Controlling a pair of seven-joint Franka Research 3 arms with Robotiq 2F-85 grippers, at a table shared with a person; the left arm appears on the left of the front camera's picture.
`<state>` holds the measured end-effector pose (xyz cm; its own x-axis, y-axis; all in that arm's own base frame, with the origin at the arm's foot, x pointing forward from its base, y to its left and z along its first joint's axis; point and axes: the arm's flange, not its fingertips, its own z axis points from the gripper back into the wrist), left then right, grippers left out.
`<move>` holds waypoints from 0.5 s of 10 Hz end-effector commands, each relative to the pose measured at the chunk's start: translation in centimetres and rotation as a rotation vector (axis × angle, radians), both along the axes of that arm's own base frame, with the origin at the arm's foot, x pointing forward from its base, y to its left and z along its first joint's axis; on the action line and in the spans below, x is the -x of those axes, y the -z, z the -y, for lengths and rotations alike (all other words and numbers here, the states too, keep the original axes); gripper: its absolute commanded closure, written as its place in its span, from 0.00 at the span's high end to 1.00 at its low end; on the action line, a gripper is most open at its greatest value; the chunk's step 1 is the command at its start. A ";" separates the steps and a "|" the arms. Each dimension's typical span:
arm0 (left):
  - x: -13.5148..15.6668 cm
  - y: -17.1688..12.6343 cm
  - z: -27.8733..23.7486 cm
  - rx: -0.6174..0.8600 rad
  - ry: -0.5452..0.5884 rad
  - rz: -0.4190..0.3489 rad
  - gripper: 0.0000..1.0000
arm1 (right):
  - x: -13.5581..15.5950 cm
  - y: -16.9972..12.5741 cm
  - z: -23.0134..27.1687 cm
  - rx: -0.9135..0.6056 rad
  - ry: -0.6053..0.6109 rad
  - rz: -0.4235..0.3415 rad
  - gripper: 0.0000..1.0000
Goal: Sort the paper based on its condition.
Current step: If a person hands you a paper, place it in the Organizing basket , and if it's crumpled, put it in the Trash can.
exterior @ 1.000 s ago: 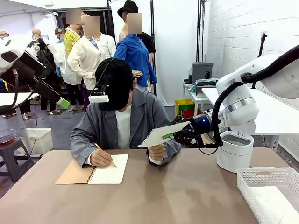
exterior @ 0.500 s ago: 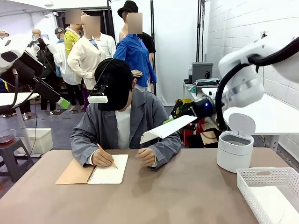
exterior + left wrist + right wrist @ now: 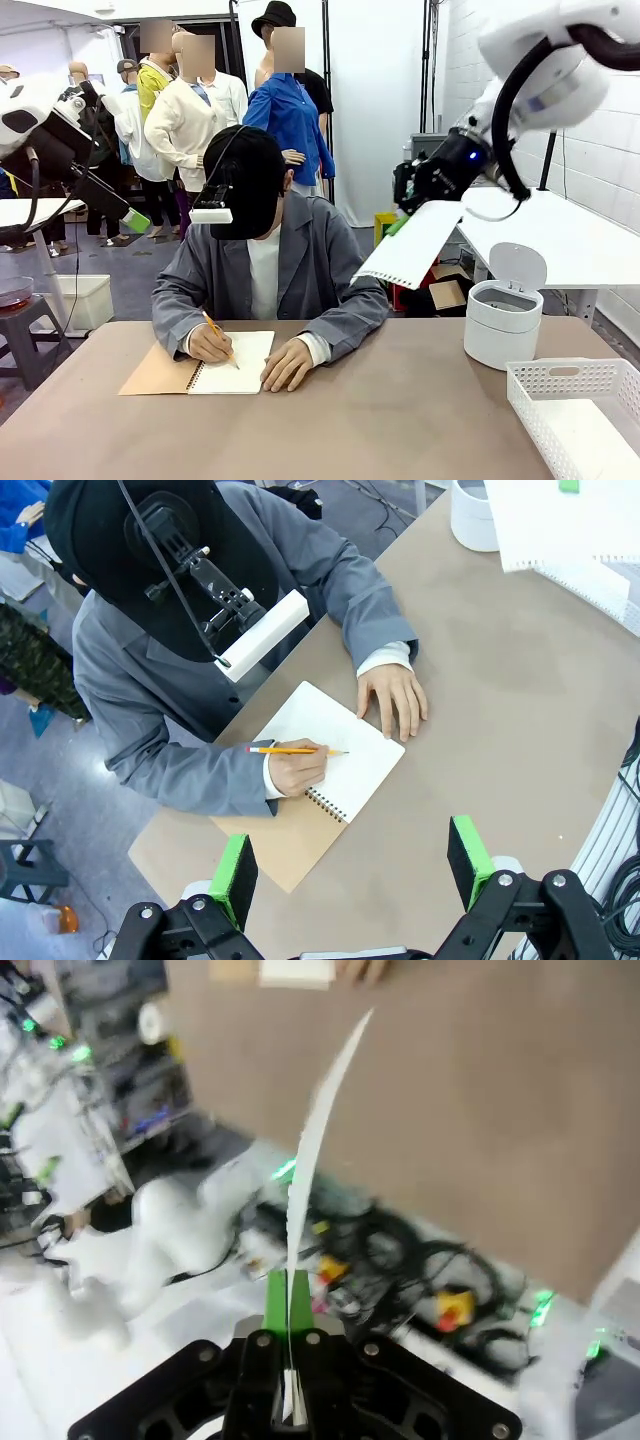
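Note:
My right gripper (image 3: 407,217) is raised high at the right and shut on a white sheet of paper (image 3: 412,245), which hangs down with a row of small holes along its lower edge. In the right wrist view the paper (image 3: 318,1135) stands edge-on, pinched between the green pads (image 3: 274,1302). My left gripper (image 3: 350,865) hovers open above the table, over the person, and the paper's (image 3: 545,515) corner shows at the top right. The left arm (image 3: 60,150) is raised at the far left in the front view.
A person sits at the far side, writing with a pencil (image 3: 220,335) in a spiral notebook (image 3: 200,368) with a tan cover. A white lidded bin (image 3: 503,320) stands at the right with its lid up. A white basket (image 3: 575,415) sits at the near right corner.
My right gripper took the sheet out of the person's hand and lifted it up and to the right. The person's hand dropped to the table beside the notebook.

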<state>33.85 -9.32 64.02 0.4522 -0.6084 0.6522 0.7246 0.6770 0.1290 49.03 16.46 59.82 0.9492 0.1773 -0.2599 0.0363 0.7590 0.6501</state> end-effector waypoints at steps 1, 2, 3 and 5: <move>0.1 0.0 0.0 0.007 0.002 -0.010 1.00 | 0.2 -0.9 1.4 0.103 -0.034 0.279 0.00; 0.1 0.0 0.0 0.007 0.002 -0.010 1.00 | 0.5 -1.8 2.3 0.153 -0.046 0.356 0.00; 0.1 0.0 0.0 0.007 0.002 -0.010 1.00 | 0.7 -2.6 3.3 0.210 -0.054 0.397 0.00; 0.1 0.0 0.0 0.007 0.002 -0.010 1.00 | 1.6 -4.1 5.1 0.316 -0.088 0.504 0.00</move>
